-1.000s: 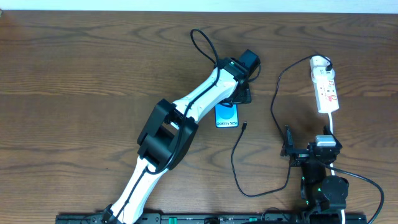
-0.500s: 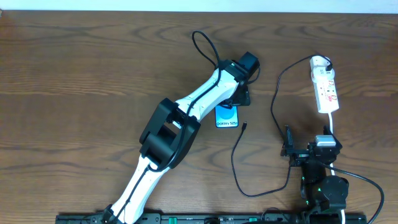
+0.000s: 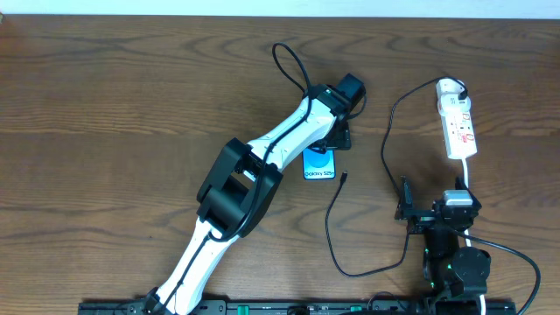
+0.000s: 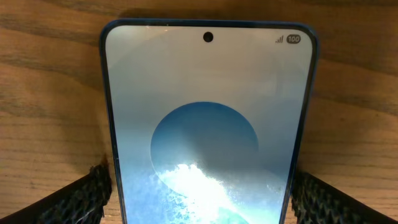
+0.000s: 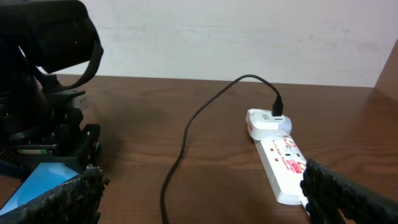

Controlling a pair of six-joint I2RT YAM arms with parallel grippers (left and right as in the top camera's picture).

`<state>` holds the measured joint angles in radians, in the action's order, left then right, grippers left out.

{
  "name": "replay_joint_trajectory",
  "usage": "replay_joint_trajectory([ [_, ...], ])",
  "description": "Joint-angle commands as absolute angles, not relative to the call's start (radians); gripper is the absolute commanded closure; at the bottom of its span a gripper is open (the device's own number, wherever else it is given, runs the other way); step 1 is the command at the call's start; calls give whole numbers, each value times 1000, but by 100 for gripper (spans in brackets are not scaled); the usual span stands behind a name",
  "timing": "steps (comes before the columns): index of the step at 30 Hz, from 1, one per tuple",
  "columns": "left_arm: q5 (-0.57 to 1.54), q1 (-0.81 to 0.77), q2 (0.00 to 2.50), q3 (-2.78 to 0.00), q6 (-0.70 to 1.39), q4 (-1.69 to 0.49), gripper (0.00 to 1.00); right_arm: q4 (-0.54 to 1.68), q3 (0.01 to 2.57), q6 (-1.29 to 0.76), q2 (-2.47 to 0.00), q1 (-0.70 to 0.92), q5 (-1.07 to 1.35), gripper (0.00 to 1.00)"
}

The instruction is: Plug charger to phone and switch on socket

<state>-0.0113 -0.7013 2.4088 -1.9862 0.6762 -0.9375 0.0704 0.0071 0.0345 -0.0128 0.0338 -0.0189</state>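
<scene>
Over the last second the left arm's elbow has drifted a little toward the right of the overhead frame, while its wrist has stayed over the phone [image 3: 319,164] at centre frame. The phone, charger [image 3: 330,219] and socket [image 3: 458,127] lie as they did. The left gripper [image 4: 199,196] stands spread wide astride the phone, one pad beside each long edge. It looks close enough to touch, though contact cannot be confirmed and no firm hold is evident. In my judgement the arm is settling to steady the phone. Plugging in has not begun, as the charger's tip lies on the table [image 3: 105,105] just right of the phone's lower end, apart from it. The right gripper [image 5: 199,196] waits at lower right of the overhead frame, fully spread and holding nothing. The socket lies at upper right, well apart from both grippers, with the cable's far end seated at its rounded end. The phone's upper half is hidden under the left wrist in the overhead view. Its lower end is cut off in the wrist view, so the port is unseen. The switch position is too small to read.
</scene>
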Motion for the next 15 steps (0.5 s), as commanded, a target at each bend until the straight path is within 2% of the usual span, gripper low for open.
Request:
replay_joint_trajectory([
  [1,-11,-697,2465,-1980,670,-936,11,74,6,42,-9,25,-23,1],
  [3,-11,-697,2465,-1980,670,-936,15,74,6,42,-9,25,-23,1],
  [12,-6,-697,2463,-1980,670,-937,15,74,6,42,-9,25,-23,1],
  [15,15,-697,2455,-1980,670,-937,20,74,6,42,-9,25,-23,1],
])
